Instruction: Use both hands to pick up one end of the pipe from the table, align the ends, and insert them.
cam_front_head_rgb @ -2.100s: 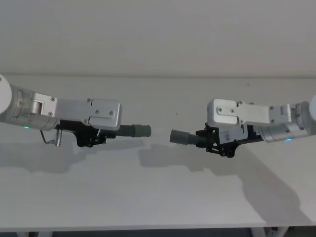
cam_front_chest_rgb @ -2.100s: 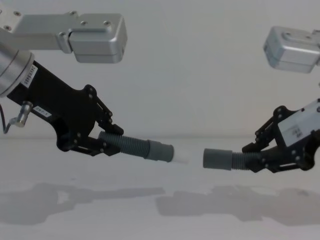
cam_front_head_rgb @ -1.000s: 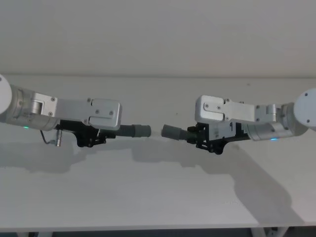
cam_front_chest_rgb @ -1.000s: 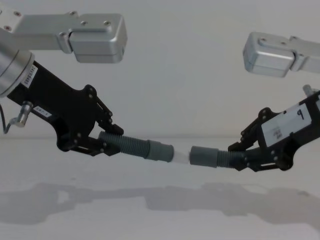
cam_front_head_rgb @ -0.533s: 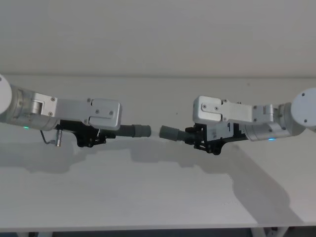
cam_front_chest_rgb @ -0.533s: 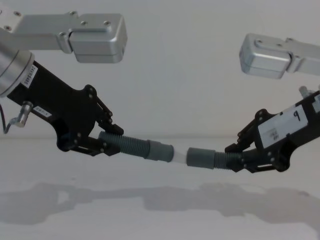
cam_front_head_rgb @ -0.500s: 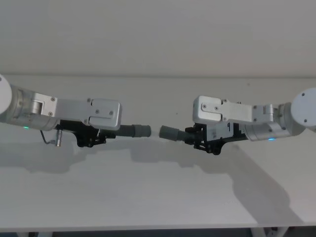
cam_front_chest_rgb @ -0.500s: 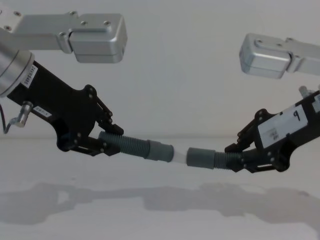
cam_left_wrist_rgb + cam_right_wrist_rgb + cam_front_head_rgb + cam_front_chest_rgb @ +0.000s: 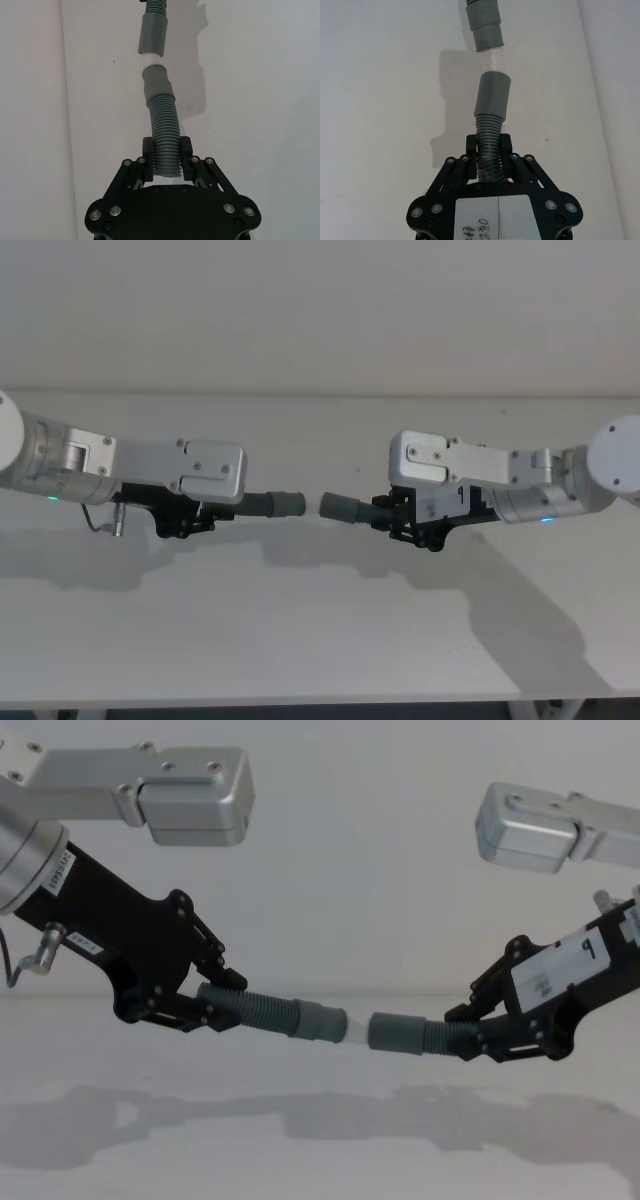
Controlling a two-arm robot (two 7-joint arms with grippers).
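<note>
Here the right end effector (image 9: 462,1038) carries a white label with a handwritten mark that reads like a "9" or "1" above small print too fine to read; the left end effector (image 9: 215,1010) shows a small white label, also unreadable. The white-grey desk (image 9: 320,640) lies bare beneath both arms, with open room toward its near edge and toward the far wall. Each end effector is clamped on the corrugated part of its own hose piece, both held off the desk surface. The left hose piece (image 9: 275,1014) points right and its cuff (image 9: 322,1022) ends in a small white tip (image 9: 356,1030). The right hose piece (image 9: 437,1038) points left, with its cuff (image 9: 395,1032) just beside that tip, the two nearly in line near the middle of the scene. Whether the tip has entered the right cuff cannot be told.
</note>
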